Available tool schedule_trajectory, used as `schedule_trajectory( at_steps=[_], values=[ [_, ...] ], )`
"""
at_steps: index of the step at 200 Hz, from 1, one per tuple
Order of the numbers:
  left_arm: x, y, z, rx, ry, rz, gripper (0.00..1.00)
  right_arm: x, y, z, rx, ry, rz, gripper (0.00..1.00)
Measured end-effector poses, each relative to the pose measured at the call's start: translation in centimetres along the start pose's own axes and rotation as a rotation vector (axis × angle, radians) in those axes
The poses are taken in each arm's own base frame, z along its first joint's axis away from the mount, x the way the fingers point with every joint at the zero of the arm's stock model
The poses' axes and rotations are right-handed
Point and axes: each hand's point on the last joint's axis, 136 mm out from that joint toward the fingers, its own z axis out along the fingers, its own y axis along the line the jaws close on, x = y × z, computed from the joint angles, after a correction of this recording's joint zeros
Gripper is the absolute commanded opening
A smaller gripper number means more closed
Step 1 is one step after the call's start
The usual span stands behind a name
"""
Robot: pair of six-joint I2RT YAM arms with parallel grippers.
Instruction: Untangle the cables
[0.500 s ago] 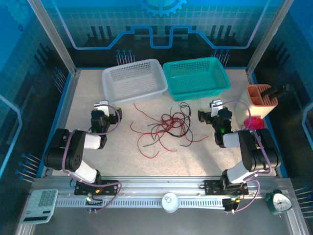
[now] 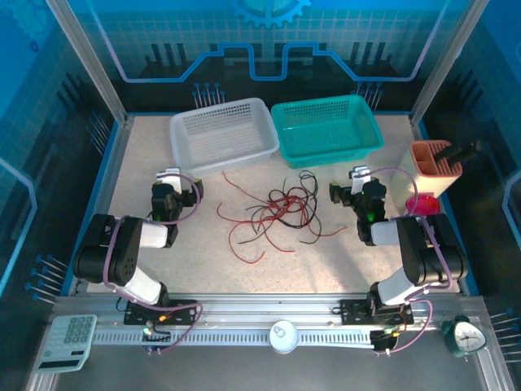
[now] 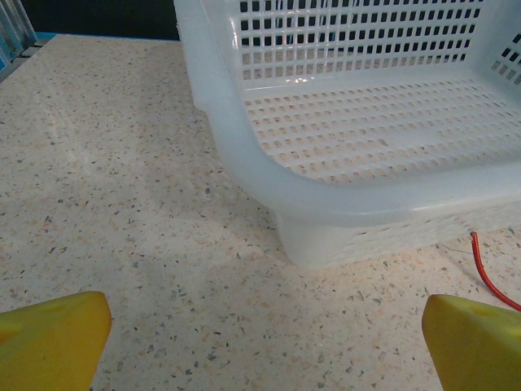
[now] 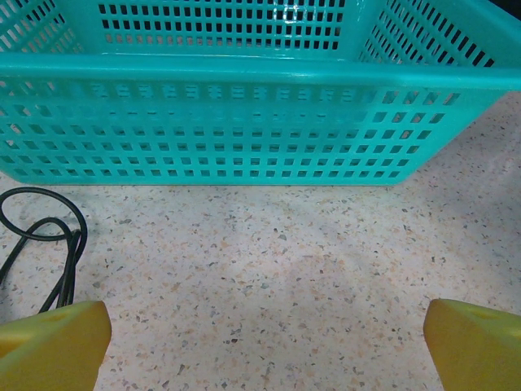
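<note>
Cables (image 2: 273,208): red and black strands in a loose snarl at mid-table, between the two arms and just short of the baskets.
Front rail (image 2: 244,322): calculator (image 2: 69,338) at its left end, small clock (image 2: 466,336) at its right.
Left gripper (image 2: 168,176): fingers spread wide over bare table, facing the white basket.
Right gripper (image 2: 359,176): fingers spread wide, facing the teal basket.
Table (image 2: 342,261): pale speckled stone-look surface.
White basket (image 2: 175,134): far side, left of centre.
Teal basket (image 2: 330,155): just beside it, to the right.
Orange holder (image 2: 434,163): right edge.
Back panels (image 2: 163,41): blue, printed, behind metal posts.
</note>
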Motion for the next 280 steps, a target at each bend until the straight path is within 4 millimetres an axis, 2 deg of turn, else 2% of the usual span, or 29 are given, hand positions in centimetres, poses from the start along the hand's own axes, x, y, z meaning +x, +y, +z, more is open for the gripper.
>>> schedule_trajectory(
  at_steps=[123, 203, 225, 239, 253, 280],
  values=[
    [0.0, 0.1, 0.0, 0.004, 0.003, -0.005, 0.99, 0.0, 0.1, 0.0, -0.016, -0.001, 0.003, 1.00],
    [-1.0, 0.0, -0.8, 0.005, -0.008, -0.006, 0.99, -0.4, 0.0, -0.4, -0.011, -0.009, 0.007, 1.00],
    [-2.7, 0.1, -1.8, -0.004, -0.020, -0.010, 0.99, -2.5, -0.4, -1.9, 0.003, -0.041, 0.008, 1.00],
    [-4.8, 0.2, -2.5, -0.012, -0.049, -0.025, 0.99, -4.7, -0.6, -3.1, 0.010, -0.062, 0.036, 1.00],
    [-7.6, 0.1, -3.2, -0.014, -0.078, -0.060, 0.99, -7.9, -0.9, -4.1, 0.009, -0.080, 0.107, 1.00],
    [-13.9, -0.4, -5.6, 0.003, -0.149, -0.159, 0.99, -14.0, -2.3, -5.8, 0.023, -0.073, 0.355, 1.00]
  ],
)
